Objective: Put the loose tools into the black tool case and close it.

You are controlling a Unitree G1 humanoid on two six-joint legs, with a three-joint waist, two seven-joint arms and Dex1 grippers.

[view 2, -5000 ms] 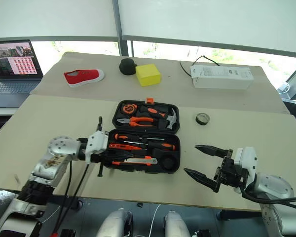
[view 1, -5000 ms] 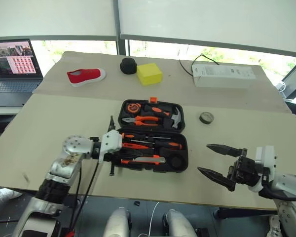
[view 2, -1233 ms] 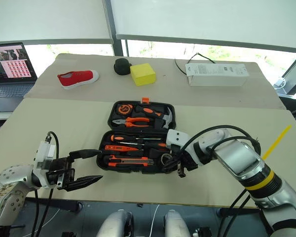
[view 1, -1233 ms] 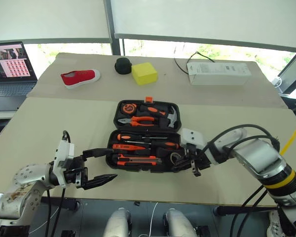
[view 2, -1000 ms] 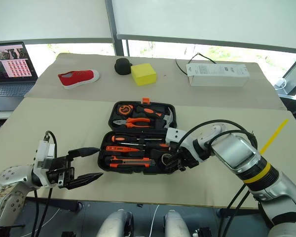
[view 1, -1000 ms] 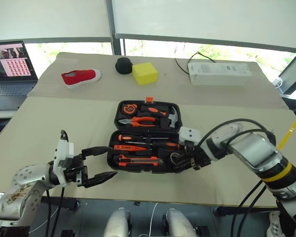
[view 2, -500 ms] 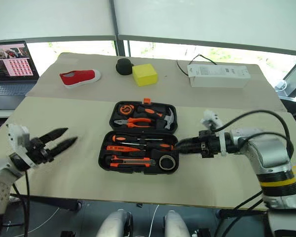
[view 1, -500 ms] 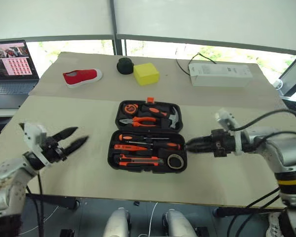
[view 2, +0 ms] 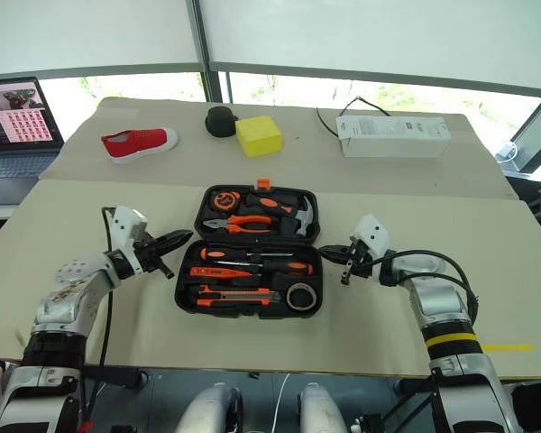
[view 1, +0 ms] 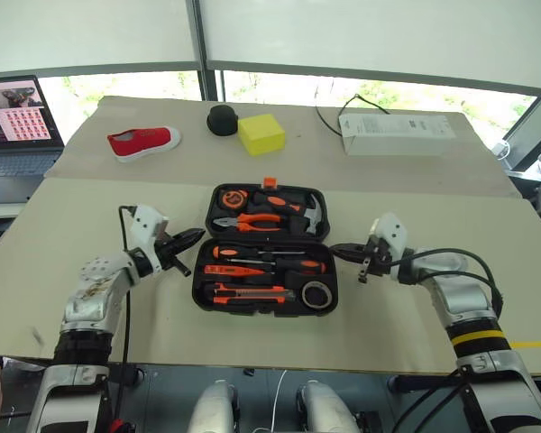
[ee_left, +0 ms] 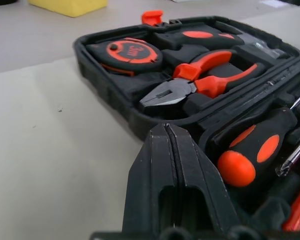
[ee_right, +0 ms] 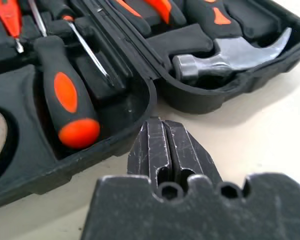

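The tool case (view 1: 265,248) lies open on the worktop (view 1: 90,216) (tools slotted inside). Left end effector (view 1: 191,238) and right end effector (view 1: 340,250) flank it, both pressed together, empty.

Beige table (view 1: 90,207); lowered white blinds (view 1: 361,36), daylit windows (view 1: 279,86) behind.

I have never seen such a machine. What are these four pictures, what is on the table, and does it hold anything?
This is a humanoid robot with two arms. Two pictures come from cameras in its head, looking down at a table; the other two come from cameras on its wrists, looking along the black fingers. In the middle lies the open black tool case with screwdrivers, pliers and a hammer in its slots. The left gripper and the right gripper sit beside its two ends, both shut and holding nothing. Farther back are a red shoe, a yellow block and a white box.
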